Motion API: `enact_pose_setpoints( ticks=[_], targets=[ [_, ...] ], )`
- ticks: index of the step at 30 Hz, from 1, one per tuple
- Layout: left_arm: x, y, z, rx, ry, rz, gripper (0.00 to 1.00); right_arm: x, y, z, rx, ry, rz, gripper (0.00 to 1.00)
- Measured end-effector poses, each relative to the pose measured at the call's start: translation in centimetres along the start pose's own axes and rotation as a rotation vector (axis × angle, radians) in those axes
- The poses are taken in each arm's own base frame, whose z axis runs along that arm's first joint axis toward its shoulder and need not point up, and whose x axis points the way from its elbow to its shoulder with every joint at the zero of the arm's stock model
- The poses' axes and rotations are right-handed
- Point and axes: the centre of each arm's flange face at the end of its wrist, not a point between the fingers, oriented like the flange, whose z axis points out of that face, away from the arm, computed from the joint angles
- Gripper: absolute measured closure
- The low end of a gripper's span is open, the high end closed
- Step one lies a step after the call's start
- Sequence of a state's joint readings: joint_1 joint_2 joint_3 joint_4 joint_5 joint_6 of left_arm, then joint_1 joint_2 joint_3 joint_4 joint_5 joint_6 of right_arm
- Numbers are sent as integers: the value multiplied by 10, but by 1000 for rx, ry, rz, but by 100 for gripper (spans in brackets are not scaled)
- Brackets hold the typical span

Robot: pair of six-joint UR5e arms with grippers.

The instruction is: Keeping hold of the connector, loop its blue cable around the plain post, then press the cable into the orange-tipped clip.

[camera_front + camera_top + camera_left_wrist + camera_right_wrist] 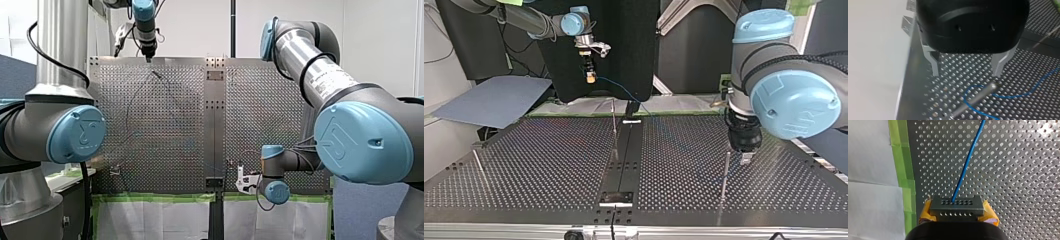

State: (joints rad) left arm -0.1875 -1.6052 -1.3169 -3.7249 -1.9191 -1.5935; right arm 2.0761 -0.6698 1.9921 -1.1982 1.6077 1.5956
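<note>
Connector (956, 206): clamped between the yellow-padded fingers of right gripper (958, 213), near the tabletop (1023, 182) edge.
Cable (968, 162): runs straight ahead from Connector; farther along it curls round post (975, 98).
Left gripper (966, 72): fingers wide, empty, just above post.
Clip: not made out.

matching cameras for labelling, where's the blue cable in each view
front view: faint thin curve, likely the blue cable, below my left gripper.
top view: runs from my right gripper toward the post.
left wrist view: loops around the post.
right wrist view: leaves the connector.
shared landmark: the post, top and left wrist views.
</note>
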Motion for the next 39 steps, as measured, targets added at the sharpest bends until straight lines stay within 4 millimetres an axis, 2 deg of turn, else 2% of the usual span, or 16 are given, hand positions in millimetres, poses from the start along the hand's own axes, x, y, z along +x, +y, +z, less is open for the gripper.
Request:
enact_pose_setpoints(
  ticks=[6,25,39],
  targets=[
    [5,0,1,-7,8,8,0,0,0,0,1,-1,0,100],
    [2,0,3,-35,-21,7,0,0,-4,1,9,-17,-13,100],
    [-17,-25,-4,68,-157,35,0,-2,-5,0,15,-31,-14,100]
  ],
)
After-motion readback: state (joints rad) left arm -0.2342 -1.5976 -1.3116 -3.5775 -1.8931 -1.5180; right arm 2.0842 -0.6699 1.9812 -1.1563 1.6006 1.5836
